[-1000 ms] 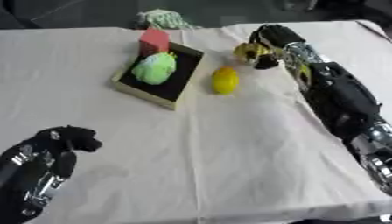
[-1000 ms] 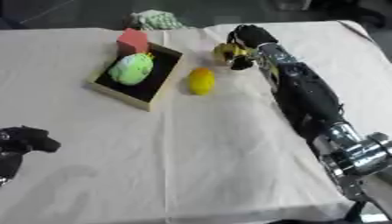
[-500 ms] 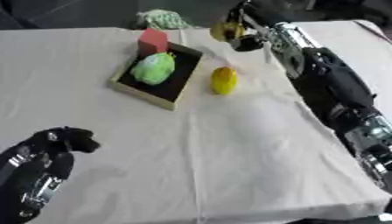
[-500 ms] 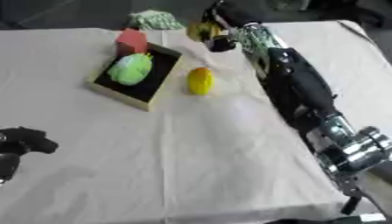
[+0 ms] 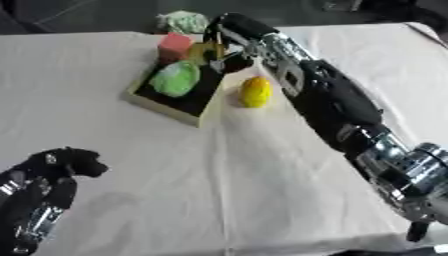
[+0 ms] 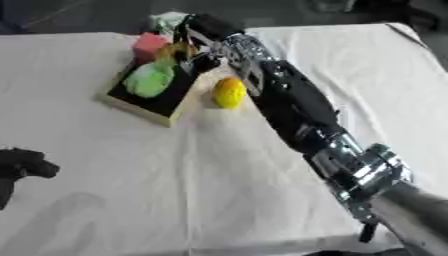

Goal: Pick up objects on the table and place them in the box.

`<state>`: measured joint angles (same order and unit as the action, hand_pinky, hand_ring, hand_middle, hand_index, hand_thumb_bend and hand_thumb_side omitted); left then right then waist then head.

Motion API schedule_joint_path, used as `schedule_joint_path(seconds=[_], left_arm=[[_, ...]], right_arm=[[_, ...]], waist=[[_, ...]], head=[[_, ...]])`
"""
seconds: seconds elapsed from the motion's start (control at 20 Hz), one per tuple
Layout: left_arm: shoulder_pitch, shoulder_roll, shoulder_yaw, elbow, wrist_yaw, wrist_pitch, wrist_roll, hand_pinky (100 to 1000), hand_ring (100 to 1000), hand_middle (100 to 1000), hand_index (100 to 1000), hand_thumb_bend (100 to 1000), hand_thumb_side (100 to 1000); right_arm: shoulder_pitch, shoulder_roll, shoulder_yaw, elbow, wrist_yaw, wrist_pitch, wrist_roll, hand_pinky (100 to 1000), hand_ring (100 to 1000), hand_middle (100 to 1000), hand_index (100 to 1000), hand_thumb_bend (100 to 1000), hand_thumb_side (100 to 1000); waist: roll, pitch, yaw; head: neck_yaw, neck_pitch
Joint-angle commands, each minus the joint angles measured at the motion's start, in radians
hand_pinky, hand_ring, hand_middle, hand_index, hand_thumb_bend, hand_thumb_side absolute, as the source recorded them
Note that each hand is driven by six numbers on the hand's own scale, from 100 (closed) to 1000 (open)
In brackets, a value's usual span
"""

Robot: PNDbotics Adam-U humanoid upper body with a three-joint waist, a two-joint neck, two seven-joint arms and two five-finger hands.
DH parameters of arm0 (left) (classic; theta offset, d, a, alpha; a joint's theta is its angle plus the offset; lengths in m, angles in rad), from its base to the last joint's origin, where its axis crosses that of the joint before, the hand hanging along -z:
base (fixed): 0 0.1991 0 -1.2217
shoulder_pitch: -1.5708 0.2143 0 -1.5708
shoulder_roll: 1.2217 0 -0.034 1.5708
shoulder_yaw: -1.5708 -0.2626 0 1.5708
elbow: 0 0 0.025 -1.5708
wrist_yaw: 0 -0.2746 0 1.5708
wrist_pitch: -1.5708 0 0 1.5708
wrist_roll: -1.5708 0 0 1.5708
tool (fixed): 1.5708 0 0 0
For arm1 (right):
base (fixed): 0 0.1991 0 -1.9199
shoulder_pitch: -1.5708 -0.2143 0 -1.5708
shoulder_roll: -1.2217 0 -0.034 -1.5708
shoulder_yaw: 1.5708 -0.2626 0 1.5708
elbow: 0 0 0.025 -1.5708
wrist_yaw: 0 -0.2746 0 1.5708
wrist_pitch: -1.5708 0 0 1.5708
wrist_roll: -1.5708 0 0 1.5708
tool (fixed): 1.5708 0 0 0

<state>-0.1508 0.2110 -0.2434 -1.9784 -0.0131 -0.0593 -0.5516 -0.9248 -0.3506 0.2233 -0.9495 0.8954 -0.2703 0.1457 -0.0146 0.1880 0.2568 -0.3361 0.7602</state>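
Note:
My right hand (image 5: 229,46) reaches over the far end of the shallow dark box (image 5: 179,102) and is shut on a small yellow object (image 5: 201,51). Inside the box lies a green object (image 5: 175,78). A red cube (image 5: 174,46) stands at the box's far corner. On the cloth just right of the box sits a yellow lemon-shaped object (image 5: 255,91). A pale green and white object (image 5: 184,21) lies at the far edge of the table. My left hand (image 5: 52,172) rests at the lower left with curled fingers, holding nothing.
The white tablecloth (image 5: 201,190) covers the whole table. My right arm (image 5: 341,107) stretches diagonally from the lower right toward the box. The table's far edge runs just in front of the pale green object.
My right hand has carried the small yellow object leftward from the table's right side to above the box's far end. The left hand has stayed in place.

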Motion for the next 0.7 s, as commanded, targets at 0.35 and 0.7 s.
schedule_joint_path(seconds=[0.35,0.7], left_arm=[[-0.015,0.006,-0.001,-0.022,0.005,0.001,-0.003,754,733,633,809,100,634],[-0.013,0.006,0.001,-0.022,0.004,0.001,-0.001,754,733,633,809,100,634]], right_arm=[[-0.015,0.009,0.012,-0.007,0.142,-0.014,-0.071,723,787,830,946,100,190],[-0.012,-0.005,0.008,-0.013,0.258,-0.005,-0.096,774,856,944,997,100,226]], waist=[[-0.002,-0.013,0.005],[-0.002,-0.014,0.001]], head=[[-0.004,-0.012],[-0.001,-0.014]])
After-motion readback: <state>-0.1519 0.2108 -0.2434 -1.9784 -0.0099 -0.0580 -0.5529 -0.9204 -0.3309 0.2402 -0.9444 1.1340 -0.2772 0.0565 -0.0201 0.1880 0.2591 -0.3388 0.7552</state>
